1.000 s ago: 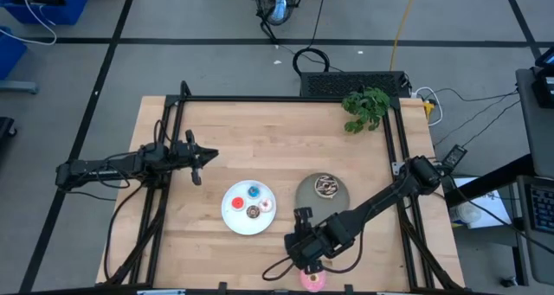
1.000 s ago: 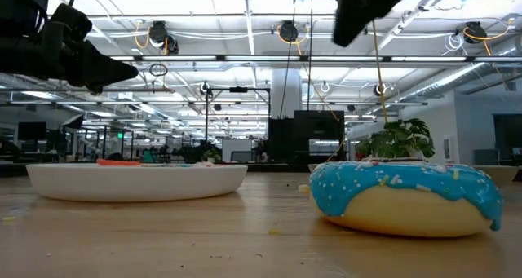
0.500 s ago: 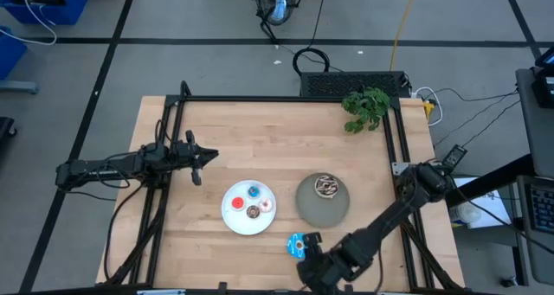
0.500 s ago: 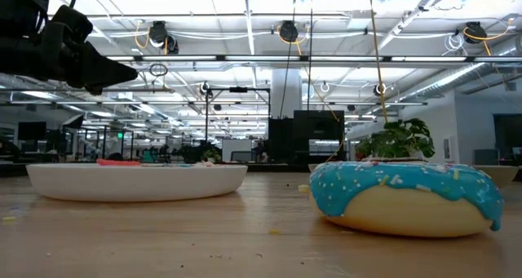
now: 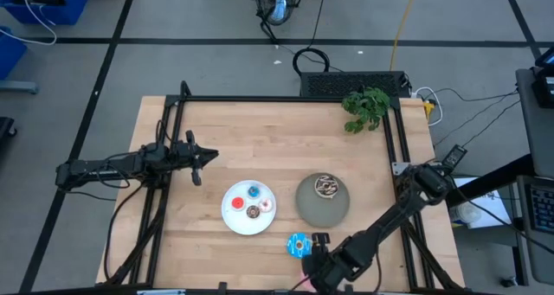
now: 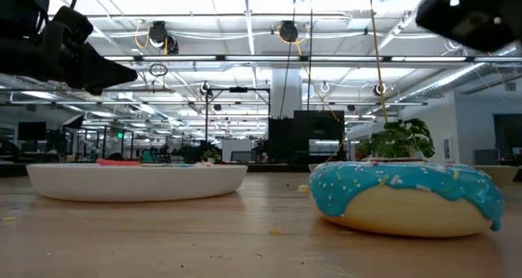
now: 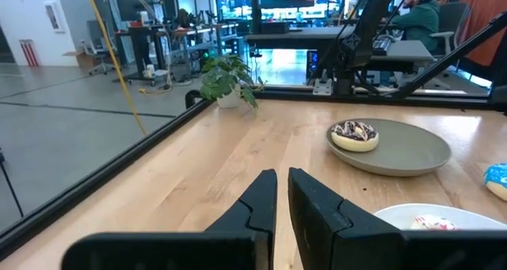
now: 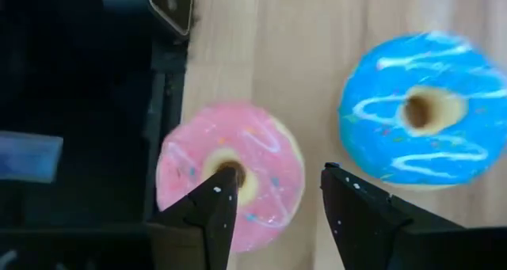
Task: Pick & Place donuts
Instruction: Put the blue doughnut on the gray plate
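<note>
At the table's front edge, the right gripper [image 8: 273,195] hangs spread apart over the pink-iced donut [image 8: 230,183], beside the blue-iced donut [image 8: 424,112], grasping nothing.

- The high view looks straight down on the whole table [image 5: 260,139], both arms and the floor around it.
- The low view sits at tabletop height, facing level across the wood into the room, very close to the blue donut [image 6: 405,198] and white plate [image 6: 137,180].
- The left wrist view faces across the table toward the grey plate [image 7: 396,150] and plant [image 7: 228,77], which the high view also shows.
- The right wrist view looks steeply down, close above the pink donut [image 8: 230,174] at the table edge and the same blue donut.
</note>
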Controlling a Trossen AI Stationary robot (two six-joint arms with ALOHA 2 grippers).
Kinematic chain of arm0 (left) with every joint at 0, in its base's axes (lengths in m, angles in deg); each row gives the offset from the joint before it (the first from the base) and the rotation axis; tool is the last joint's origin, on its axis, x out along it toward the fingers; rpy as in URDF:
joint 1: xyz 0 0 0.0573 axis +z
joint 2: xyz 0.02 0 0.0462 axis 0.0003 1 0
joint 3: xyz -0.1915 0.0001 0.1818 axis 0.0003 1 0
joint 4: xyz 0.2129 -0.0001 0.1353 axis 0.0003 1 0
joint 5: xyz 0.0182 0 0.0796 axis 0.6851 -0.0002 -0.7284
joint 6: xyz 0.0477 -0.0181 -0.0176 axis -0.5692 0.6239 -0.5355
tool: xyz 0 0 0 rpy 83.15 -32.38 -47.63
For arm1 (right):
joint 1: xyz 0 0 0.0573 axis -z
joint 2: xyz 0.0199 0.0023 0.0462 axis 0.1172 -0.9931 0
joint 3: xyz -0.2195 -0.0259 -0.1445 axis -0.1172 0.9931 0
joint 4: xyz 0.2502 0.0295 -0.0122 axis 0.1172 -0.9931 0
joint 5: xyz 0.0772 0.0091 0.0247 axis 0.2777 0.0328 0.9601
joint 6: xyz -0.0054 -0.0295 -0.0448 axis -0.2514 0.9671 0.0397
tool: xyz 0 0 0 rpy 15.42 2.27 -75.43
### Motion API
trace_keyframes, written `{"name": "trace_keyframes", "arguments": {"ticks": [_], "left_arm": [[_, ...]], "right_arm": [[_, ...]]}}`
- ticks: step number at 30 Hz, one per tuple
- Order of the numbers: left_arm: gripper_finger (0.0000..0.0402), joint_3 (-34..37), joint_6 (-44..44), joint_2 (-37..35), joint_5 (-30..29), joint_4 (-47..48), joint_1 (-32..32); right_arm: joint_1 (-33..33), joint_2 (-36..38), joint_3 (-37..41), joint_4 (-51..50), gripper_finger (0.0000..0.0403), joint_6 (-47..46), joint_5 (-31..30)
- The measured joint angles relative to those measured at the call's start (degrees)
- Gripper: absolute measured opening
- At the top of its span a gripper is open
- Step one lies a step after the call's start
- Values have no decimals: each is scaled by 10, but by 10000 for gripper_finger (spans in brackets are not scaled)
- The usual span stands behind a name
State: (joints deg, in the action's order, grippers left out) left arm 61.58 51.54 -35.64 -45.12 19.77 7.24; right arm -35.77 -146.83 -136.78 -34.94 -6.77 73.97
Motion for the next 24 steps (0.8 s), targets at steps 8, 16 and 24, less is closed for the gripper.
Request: {"name": "trace_keyframes", "arguments": {"ticks": [8, 16, 24], "left_arm": [[42, 0, 0, 0, 0, 4, 0], [42, 0, 0, 0, 0, 4, 0], [42, 0, -10, 0, 0, 4, 0]], "right_arm": [[2, 0, 11, 0, 164, 11, 5], [47, 1, -18, -42, 164, 110, -39], [148, 1, -22, -51, 164, 218, 56]]}}
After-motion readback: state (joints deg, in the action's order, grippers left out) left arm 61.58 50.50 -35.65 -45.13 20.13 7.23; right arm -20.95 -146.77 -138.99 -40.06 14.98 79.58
